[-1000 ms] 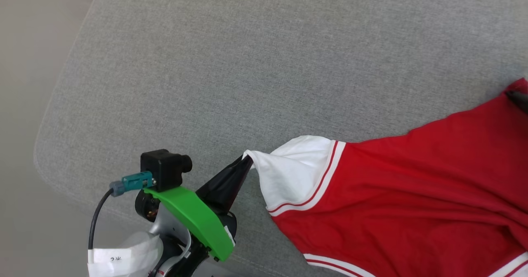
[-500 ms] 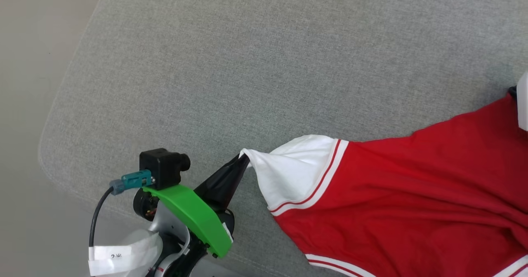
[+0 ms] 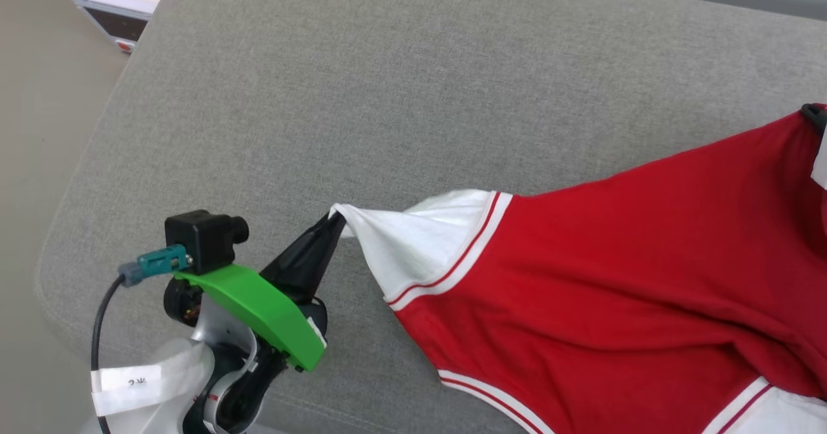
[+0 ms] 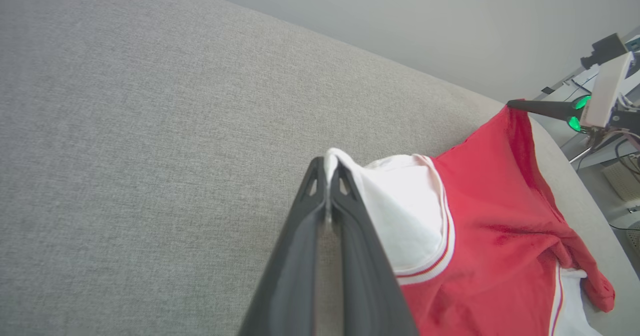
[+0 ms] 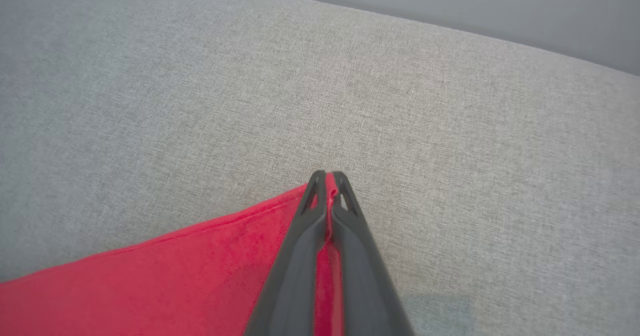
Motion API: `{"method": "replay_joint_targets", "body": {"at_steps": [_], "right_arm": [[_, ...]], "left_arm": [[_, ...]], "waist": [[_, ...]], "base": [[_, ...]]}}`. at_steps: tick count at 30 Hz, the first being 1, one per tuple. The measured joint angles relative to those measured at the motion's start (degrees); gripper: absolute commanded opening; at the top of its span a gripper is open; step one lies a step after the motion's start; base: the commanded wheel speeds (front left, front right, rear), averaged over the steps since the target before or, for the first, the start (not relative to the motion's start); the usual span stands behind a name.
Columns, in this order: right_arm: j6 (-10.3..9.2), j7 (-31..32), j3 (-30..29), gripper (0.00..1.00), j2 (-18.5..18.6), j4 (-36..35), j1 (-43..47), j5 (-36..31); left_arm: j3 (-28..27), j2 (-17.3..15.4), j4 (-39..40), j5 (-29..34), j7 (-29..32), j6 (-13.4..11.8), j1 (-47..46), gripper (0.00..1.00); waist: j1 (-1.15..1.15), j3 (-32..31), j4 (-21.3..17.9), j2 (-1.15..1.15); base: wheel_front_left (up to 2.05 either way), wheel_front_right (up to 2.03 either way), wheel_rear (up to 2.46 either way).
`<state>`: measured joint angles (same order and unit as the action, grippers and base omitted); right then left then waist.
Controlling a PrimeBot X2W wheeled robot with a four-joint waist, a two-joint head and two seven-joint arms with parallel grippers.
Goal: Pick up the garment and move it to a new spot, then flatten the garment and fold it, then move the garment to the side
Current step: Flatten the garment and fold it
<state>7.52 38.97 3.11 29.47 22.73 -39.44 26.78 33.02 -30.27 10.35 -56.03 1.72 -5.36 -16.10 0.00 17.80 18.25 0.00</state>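
now | left jaws clamp garment sleeve | right jaws clamp its red edge | white box beside grey cushion

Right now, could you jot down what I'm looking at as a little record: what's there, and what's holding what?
surface: grey fabric cushion
garment: red shirt with white sleeves and striped trim, pulled out between the two tools
left tool: shut on the tip of a white sleeve
right tool: shut on a red edge
nearby: white box beyond the cushion's far left corner
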Motion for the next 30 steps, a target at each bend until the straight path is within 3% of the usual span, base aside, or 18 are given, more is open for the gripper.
{"method": "replay_joint_targets", "body": {"at_steps": [20, 30], "right_arm": [[0.0, -14.7, -0.9, 0.0, -5.2, -6.7, 0.3, 2.3], [0.0, -15.7, -1.5, 0.0, -6.2, -13.0, 1.0, 3.7]], "left_arm": [[-10.0, -6.7, 4.2, 0.1, 0.3, -5.7, -6.5, 0.0], [-13.4, -8.1, 5.8, 1.2, -0.6, -7.6, -12.0, 0.0]], "waist": [[0.0, -11.4, -10.4, 0.0], [0.0, -15.3, -14.6, 0.0]], "base": [[0.0, 0.0, 0.0], [0.0, 0.0, 0.0]]}}
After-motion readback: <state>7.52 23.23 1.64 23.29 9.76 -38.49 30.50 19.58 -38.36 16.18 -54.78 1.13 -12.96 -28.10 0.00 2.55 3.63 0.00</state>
